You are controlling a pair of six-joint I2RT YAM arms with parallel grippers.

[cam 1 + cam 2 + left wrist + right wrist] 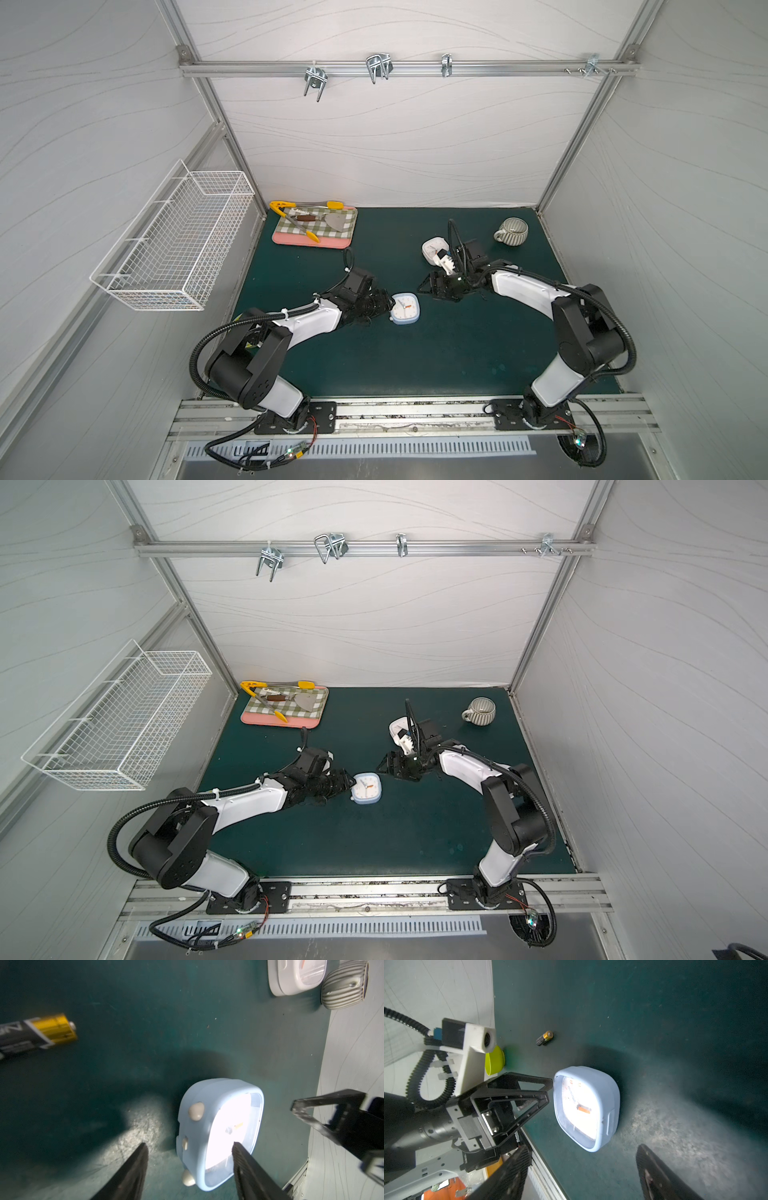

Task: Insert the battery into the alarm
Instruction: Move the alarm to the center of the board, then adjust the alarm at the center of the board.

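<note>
**Nothing inserted yet: battery loose on the mat**

None of the insertion is done, as far as the frames show. The battery (545,1038) lies on its side on the green mat (457,353), near the blue alarm (405,307) but not touching it and not in either gripper. The blue alarm lies face up, so it would have to be turned over before the battery goes in.

The left gripper (388,306) has its jaws partly apart, straddling the alarm's near rim; whether the fingers (245,1159) press on it yet cannot be told. The right gripper (426,286) hovers beside the alarm's far side, jaws wide and empty.

Hidden: the alarm's back, where any battery slot probably sits. In both top views I cannot find the battery, probably because the left arm covers it. The left wrist view cuts it off and blurs it. A white alarm (432,248) is partly covered by the right wrist.
</note>
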